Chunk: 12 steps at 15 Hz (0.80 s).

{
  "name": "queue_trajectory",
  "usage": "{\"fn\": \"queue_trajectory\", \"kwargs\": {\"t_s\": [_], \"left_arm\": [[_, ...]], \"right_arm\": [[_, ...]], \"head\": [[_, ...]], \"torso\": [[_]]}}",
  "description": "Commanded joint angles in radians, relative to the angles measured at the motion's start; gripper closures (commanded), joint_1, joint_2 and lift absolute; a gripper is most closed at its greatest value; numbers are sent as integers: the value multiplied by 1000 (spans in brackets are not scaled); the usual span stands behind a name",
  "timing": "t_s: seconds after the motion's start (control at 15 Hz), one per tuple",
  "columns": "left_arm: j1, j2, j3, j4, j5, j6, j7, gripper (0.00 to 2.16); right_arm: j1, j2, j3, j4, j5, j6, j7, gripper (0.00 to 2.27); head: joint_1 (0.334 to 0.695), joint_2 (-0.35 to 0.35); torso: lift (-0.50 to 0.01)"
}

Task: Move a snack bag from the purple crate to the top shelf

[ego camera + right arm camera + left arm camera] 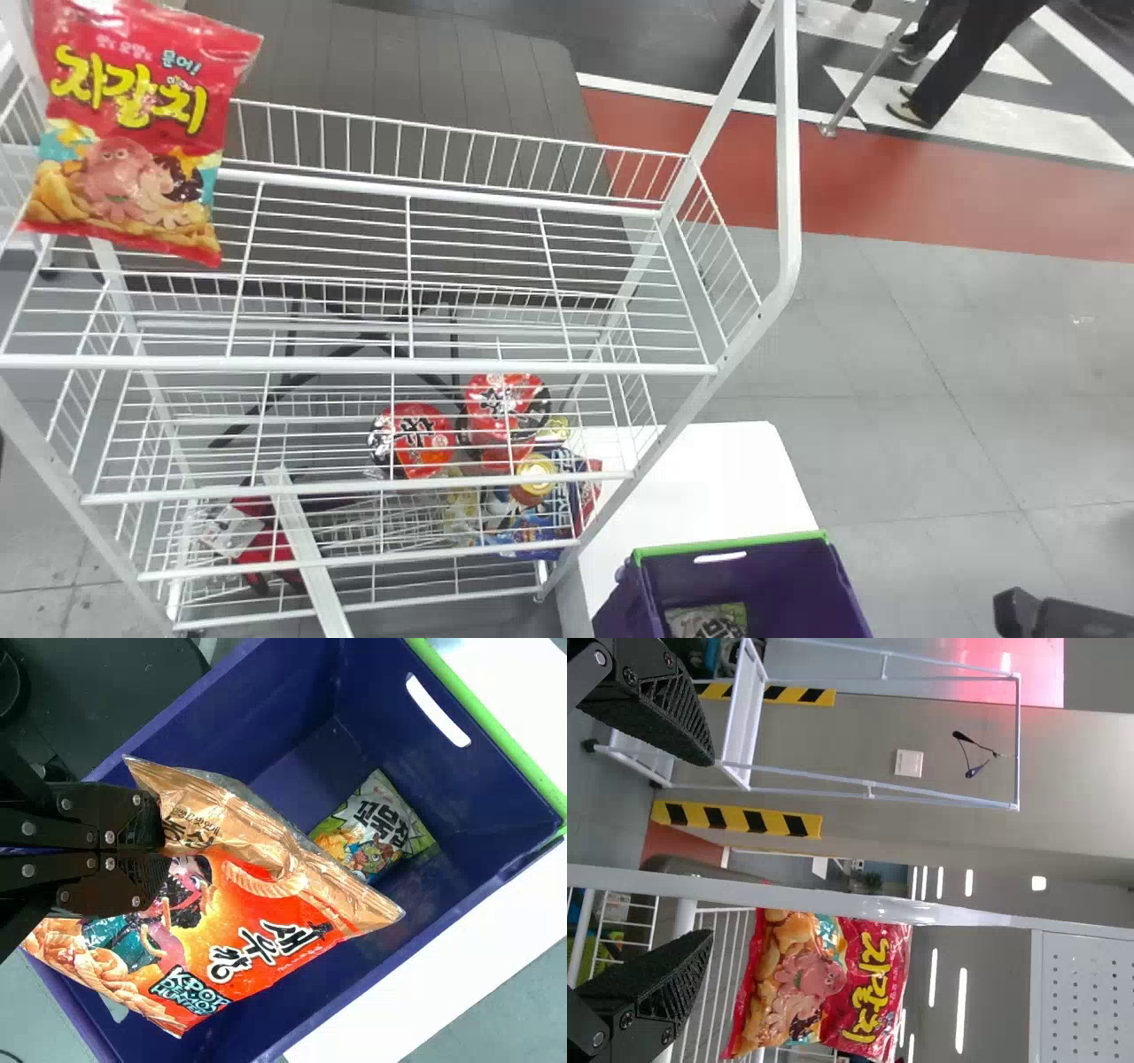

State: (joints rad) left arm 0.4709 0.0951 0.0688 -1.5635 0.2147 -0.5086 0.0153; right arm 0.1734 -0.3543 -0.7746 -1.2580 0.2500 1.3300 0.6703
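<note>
Bright indoor light
Ceiling lights (961,1010) shine white; 1 red glare spreads over a wall panel (921,665); orange bag (257,935) glints.

Orange snack bag (257,943): glossy, sealed, orange-red printed face with a copper-toned end band. Creased near the band; face turned to the right wrist camera. Gripped at one side, hanging at the mouth of the crate, apparently clear of its floor, though depth is hard to judge.

Purple crate (788,567): open-topped, upright, green along one rim, slotted handhold in that wall. Contents: one white-and-green snack bag (376,828), lying at the bottom, printed face up.

Top shelf (443,364): white wire, low guards at back and end. Red snack bag (133,133) upright at its left end, octopus on the front.
</note>
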Motion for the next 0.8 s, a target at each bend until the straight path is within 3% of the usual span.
{"fn": "queue_trajectory", "kwargs": {"t_s": [0.0,0.73], "left_arm": [[0,0,0,0,0,-1,0,144],[-3,0,-3,8,0,-1,0,144]], "right_arm": [[0,0,1,2,0,-2,-1,2078],[0,2,3,6,-2,-5,-6,2081]], "head": [[695,-350],[695,-350]], "torso": [[-24],[10]]}}
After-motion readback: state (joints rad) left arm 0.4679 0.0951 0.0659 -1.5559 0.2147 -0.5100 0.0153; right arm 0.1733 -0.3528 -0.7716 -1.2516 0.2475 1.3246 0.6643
